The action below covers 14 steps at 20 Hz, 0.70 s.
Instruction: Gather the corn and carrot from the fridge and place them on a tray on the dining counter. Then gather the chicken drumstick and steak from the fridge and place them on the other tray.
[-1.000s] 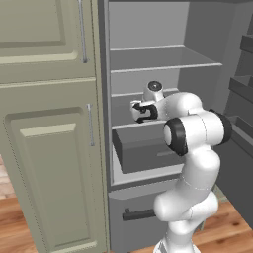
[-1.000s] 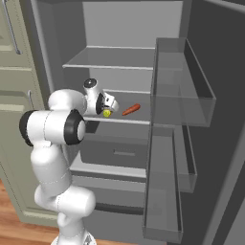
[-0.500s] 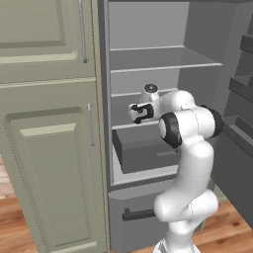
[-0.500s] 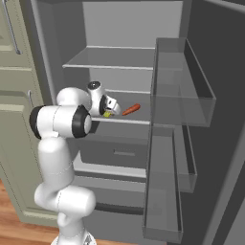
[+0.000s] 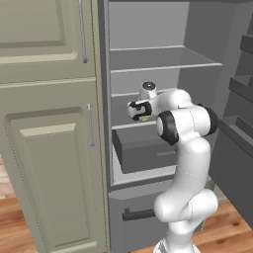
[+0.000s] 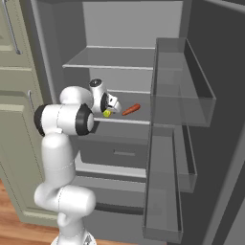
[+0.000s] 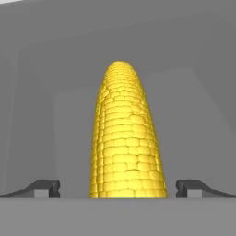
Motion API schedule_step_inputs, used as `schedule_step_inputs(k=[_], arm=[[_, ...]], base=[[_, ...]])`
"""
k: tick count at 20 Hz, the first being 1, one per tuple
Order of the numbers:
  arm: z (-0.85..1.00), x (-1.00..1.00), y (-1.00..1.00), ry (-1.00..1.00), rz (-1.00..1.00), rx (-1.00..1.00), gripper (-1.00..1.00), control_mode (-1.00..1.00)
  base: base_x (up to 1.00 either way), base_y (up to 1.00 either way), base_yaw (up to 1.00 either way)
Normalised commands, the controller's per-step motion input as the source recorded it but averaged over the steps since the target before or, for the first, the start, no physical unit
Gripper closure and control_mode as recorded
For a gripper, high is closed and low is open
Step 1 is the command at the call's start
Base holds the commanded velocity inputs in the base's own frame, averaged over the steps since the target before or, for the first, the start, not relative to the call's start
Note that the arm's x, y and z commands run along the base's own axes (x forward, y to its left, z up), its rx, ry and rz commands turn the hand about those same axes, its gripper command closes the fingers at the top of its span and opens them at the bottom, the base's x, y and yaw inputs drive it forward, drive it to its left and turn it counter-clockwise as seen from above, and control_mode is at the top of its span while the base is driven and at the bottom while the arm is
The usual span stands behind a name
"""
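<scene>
Corn (image 7: 126,138) lies on the middle fridge shelf (image 6: 139,119), pointing away from the hand, and the jaws stand apart with one dark tip on each side of its near end, neither touching it. From the right base camera the gripper (image 6: 109,106) sits just beside the cob's yellow end, with the carrot (image 6: 131,109) a little further along the same shelf, apart from the corn.

Main risk, as I judge it, is closing too near the end of the cob: it tapers and is round, so a pinch there could squeeze it forward out of the jaws and roll it toward the carrot or the back wall. A tilted hand could also scrape a tip on the shelf. Pushing further in before closing seems safer.
</scene>
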Motion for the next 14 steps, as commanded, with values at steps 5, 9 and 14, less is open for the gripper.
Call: schedule_step_inputs(k=[5, 9, 14], arm=[[-0.12, 0.00, 0.00, 0.07, 0.00, 0.03, 1.00, -1.00], [-0.10, 0.00, 0.00, 0.04, 0.00, 0.04, 1.00, -1.00], [-0.01, 0.00, 0.06, 0.00, 0.04, 0.00, 1.00, -1.00]], base=[[0.00, 0.00, 0.00], [0.00, 0.00, 0.00], [0.00, 0.00, 0.00]])
